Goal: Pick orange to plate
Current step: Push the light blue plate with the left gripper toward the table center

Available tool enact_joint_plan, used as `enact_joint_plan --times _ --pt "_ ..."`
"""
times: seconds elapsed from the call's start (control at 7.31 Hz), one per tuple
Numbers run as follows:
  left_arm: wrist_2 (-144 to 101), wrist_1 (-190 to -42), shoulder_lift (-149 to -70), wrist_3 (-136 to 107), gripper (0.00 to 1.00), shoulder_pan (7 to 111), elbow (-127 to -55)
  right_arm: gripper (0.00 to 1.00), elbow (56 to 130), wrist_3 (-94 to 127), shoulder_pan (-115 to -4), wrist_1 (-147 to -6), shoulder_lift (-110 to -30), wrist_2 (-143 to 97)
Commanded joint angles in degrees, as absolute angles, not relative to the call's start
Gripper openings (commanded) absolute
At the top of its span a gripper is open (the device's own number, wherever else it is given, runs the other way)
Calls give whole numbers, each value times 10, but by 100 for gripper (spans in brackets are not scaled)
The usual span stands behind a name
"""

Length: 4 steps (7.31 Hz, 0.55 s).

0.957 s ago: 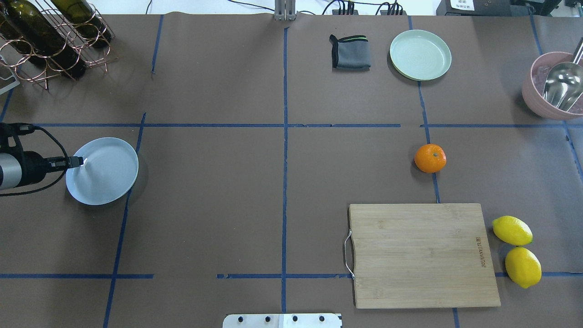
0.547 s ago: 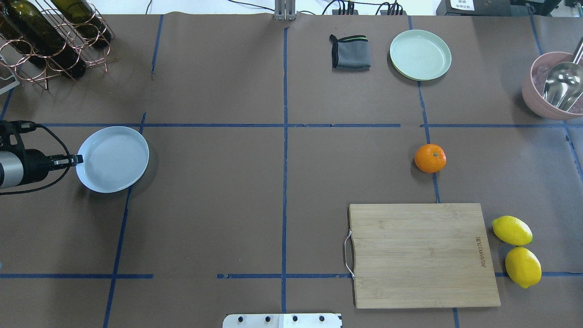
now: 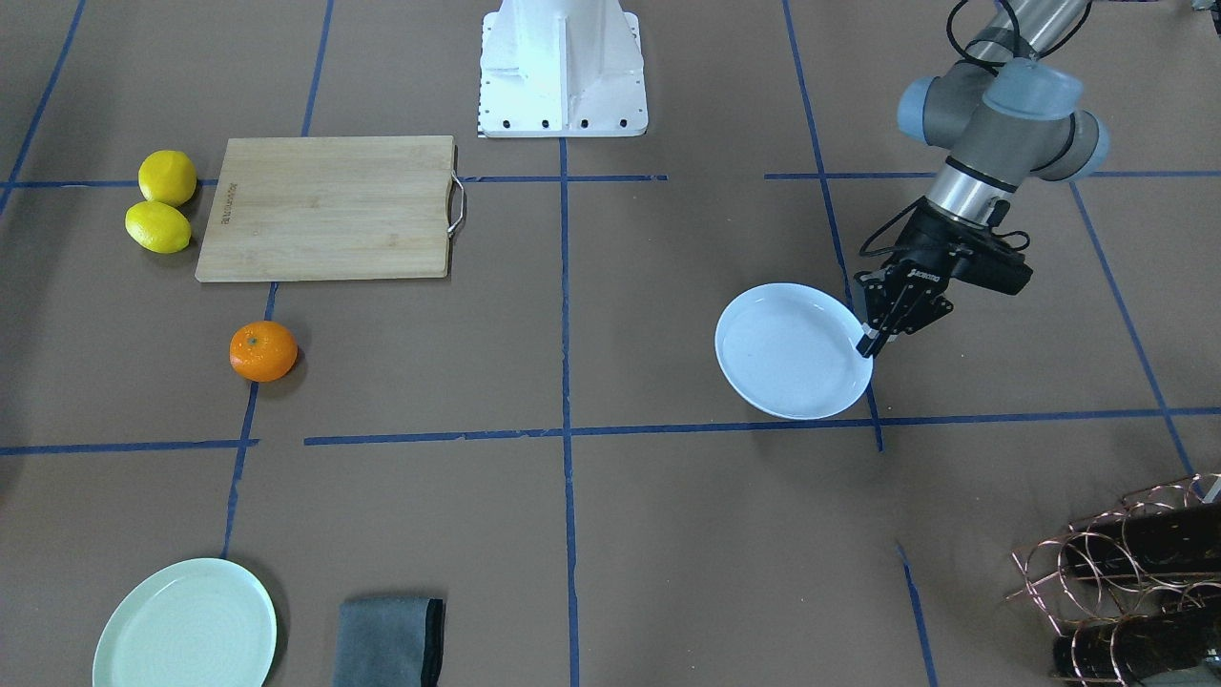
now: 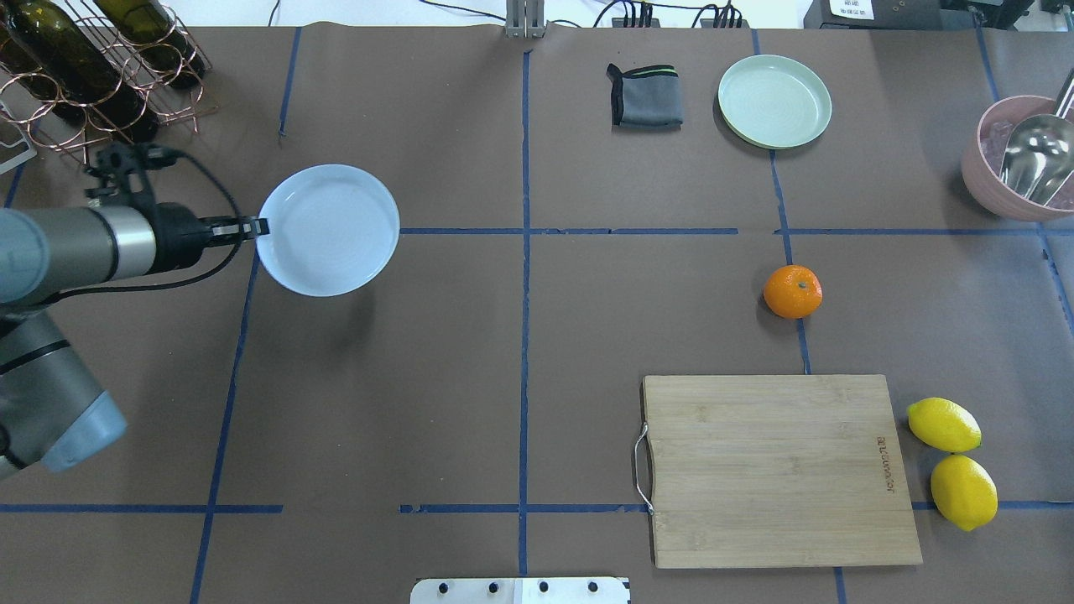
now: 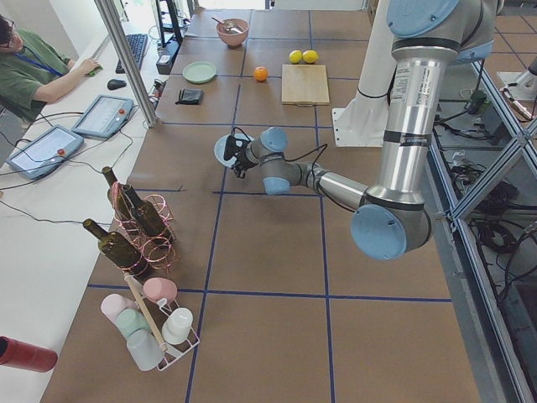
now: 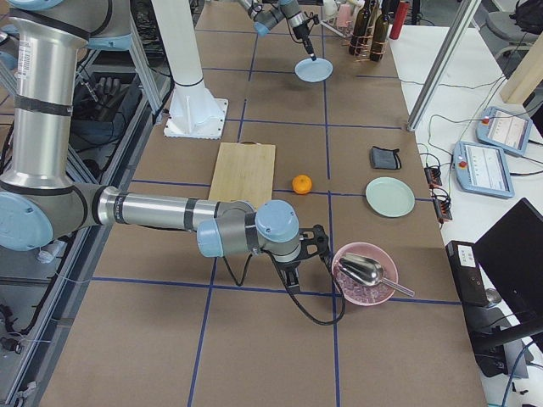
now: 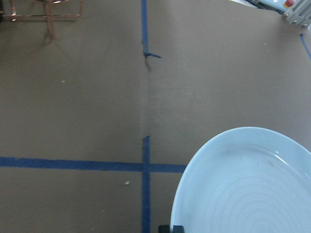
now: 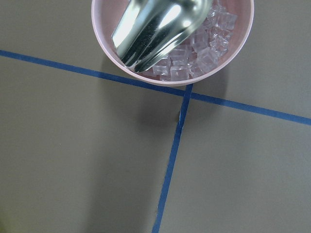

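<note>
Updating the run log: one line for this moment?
left gripper: shut on plate rim | plate: off table | orange: on table, untouched | right gripper: state unclear

plate cut by wrist view's bottom edge, right gripper too small to judge

Robot lab: taped-grid table, operator w/ teach pendants.

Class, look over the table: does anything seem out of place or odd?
Yes: the plate hangs above the table, pinched at its rim by the left gripper, with its shadow offset beneath it. The orange sits far off on the table, untouched.
</note>
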State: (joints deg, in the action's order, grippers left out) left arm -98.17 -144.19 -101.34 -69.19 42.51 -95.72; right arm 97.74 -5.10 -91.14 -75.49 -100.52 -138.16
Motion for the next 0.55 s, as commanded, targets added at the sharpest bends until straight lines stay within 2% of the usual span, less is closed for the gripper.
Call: enact_joint_plan --times 0.0,0.41 --pt "-976 -1324 -1129 -728 0 382 -948 100 977 -51 -911 -755 -1004 -1382" --pt "-874 -1310 -1211 -793 0 289 -877 100 976 -51 -911 -755 -1004 -1382"
